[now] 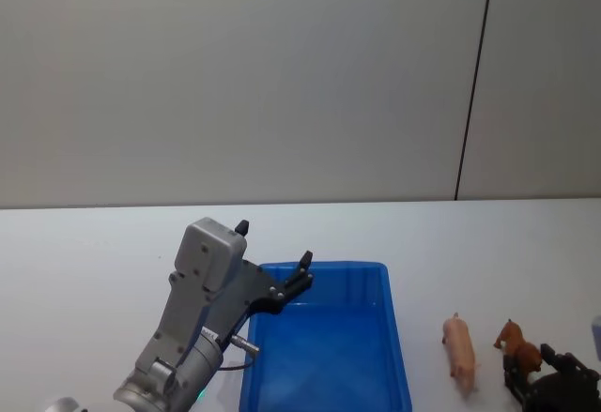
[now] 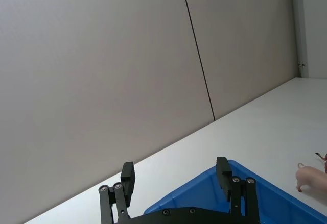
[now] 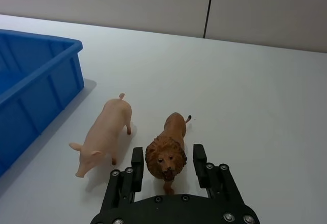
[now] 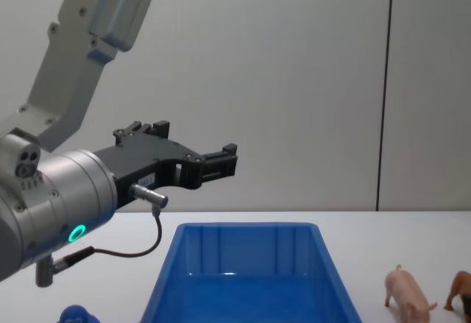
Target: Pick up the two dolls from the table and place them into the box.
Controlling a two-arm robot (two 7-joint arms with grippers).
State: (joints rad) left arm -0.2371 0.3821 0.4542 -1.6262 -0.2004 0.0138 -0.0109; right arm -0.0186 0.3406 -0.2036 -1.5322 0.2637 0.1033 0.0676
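Two dolls stand on the white table (image 1: 94,243) to the right of the blue box (image 1: 324,267): a pale pink pig (image 1: 460,351) and a reddish-brown lion (image 1: 519,342). My right gripper (image 3: 168,157) is open and low at the table, with one finger on each side of the lion (image 3: 171,137) and small gaps showing; the pig (image 3: 104,132) is just outside one finger. My left gripper (image 1: 273,244) hangs open and empty above the box's far left corner. The box (image 4: 250,246) holds nothing.
A rounded blue object (image 4: 77,314) sits at the near left by the left arm's base. Beyond the dolls the tabletop runs bare to a grey wall with a dark vertical seam (image 1: 474,83).
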